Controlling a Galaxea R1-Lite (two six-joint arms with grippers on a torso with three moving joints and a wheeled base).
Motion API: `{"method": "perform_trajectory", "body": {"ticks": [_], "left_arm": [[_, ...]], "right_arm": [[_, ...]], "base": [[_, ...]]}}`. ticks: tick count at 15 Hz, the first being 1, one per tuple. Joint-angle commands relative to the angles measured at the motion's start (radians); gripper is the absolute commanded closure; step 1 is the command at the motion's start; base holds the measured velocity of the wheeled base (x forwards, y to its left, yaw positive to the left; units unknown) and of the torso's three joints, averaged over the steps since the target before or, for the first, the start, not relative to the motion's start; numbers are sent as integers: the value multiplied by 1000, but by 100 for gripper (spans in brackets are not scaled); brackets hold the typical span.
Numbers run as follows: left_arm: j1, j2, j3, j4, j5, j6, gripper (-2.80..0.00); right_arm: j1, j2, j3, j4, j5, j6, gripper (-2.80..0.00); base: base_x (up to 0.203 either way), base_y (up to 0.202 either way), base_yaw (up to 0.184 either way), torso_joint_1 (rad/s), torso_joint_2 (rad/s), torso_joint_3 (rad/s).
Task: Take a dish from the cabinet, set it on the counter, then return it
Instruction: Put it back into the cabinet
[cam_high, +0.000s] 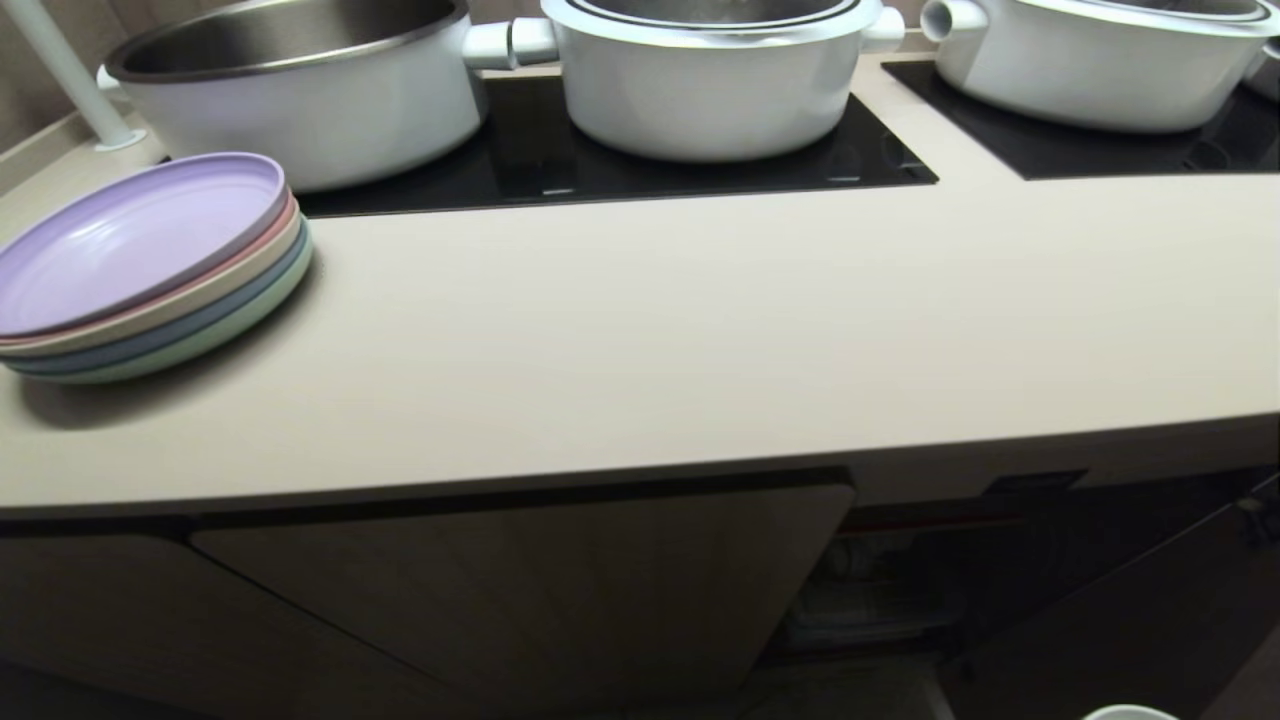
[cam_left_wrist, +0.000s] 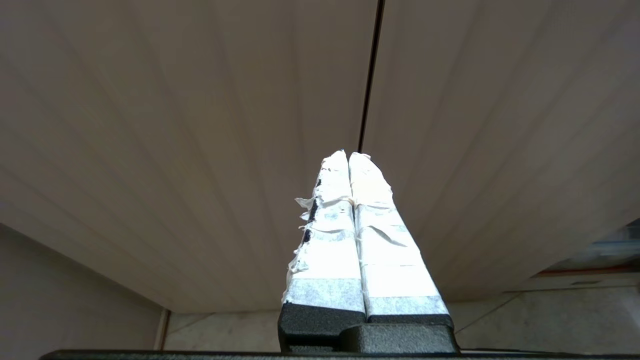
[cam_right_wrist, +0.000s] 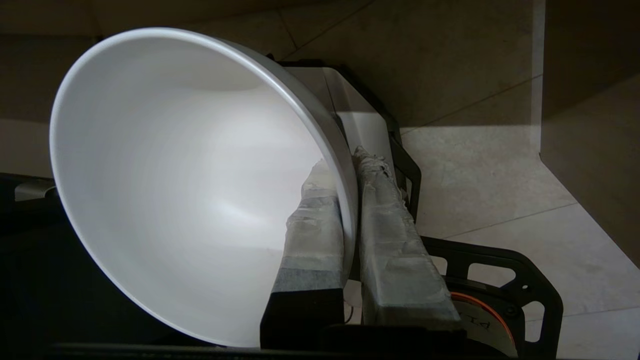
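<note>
Right gripper (cam_right_wrist: 350, 200): mine, pinching the rim of the dish (cam_right_wrist: 190, 185), one finger inside the bowl, one outside; dish carried clear of any surface, floor tiles beyond it.
Left gripper (cam_left_wrist: 348, 160): pressed together, empty, parked facing a fluted cabinet door (cam_left_wrist: 200, 125).
Cabinet (cam_high: 880, 580): one door open at the right.
Bench (cam_high: 700, 330): no white bowl on it yet; pastel plates (cam_high: 150, 260) at the left, pots behind.
Progress: dish judged out of the cabinet. Setting it down and returning it remain.
</note>
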Motion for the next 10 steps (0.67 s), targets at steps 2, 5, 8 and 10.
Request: {"method": "perform_trajectory", "body": {"ticks": [2,5,8,10], "left_arm": [[0,0,0,0,0,-1,0],[0,0,0,0,0,0,0],[0,0,0,0,0,0,0],[0,0,0,-1,0,0,0]], "right_arm": [[4,4,-2,2,1,2,0],[10,8,0,2,1,2,0],[16,10,1,1,1,2,0],[17,14,1,-1,1,2,0]], "base": [[0,0,0,-233,520,289],[0,0,0,-216,491,287],[0,0,0,-204,491,280],[0,0,0,-197,487,288]]}}
